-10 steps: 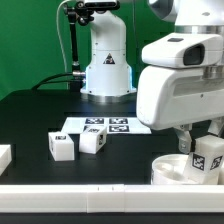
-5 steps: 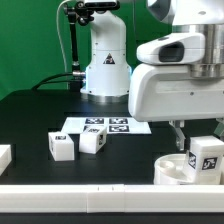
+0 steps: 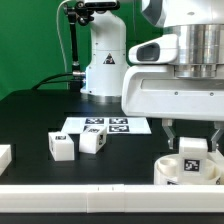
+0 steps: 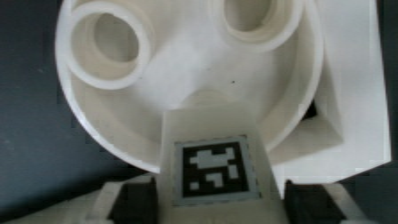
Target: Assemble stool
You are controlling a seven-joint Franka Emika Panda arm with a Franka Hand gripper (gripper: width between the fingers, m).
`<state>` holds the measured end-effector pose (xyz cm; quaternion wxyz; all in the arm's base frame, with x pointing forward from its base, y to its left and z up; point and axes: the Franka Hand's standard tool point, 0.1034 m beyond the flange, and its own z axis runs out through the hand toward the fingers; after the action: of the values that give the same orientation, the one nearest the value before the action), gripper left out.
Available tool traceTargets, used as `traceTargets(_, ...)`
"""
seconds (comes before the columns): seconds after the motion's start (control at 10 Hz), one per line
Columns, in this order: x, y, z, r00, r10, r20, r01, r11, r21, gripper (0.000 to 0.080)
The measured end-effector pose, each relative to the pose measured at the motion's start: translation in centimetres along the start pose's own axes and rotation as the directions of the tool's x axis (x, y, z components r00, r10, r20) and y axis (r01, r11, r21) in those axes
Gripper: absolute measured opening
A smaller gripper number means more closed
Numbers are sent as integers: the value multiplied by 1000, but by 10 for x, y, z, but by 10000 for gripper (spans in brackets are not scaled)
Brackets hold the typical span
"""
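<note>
The white round stool seat [image 3: 172,172] lies at the exterior view's lower right, partly cut by the front bar. My gripper [image 3: 192,137] is shut on a white blocky leg [image 3: 191,149] with a square tag and holds it standing in the seat. In the wrist view the tagged leg [image 4: 215,165] sits between my fingers [image 4: 130,203], in the seat [image 4: 151,105], whose two round holes [image 4: 107,45] show beyond it. Two more tagged legs [image 3: 61,147] [image 3: 92,141] stand loose on the black table at centre left.
The marker board [image 3: 105,126] lies flat behind the loose legs. A plain white bar end [image 3: 3,157] shows at the left edge. A white bar [image 3: 90,197] runs along the front. The robot base [image 3: 105,65] stands at the back.
The gripper has shifted toward the exterior view's left and turned, carrying the leg with it. The leg was tilted at the far right; now it faces forward in the seat.
</note>
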<state>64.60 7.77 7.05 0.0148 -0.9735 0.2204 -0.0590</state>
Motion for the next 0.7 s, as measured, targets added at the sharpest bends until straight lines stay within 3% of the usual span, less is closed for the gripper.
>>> traceTargets(0.1, 1, 4, 0, 993, 115, 4, -115, 993, -2, 341)
traceTargets(0.3, 2, 5, 0, 987, 158, 1, -158, 987, -5, 341)
traceTargets(0.4, 3, 6, -2, 991, 136, 1, -136, 991, -3, 433)
traceTargets(0.5, 3, 11, -9, 995, 102, 3, -102, 995, 6, 433)
traceTargets(0.6, 2, 24, -21, 997, 73, 8, -73, 997, 18, 602)
traceTargets(0.7, 0, 41, -31, 999, 41, 9, -41, 999, 22, 640)
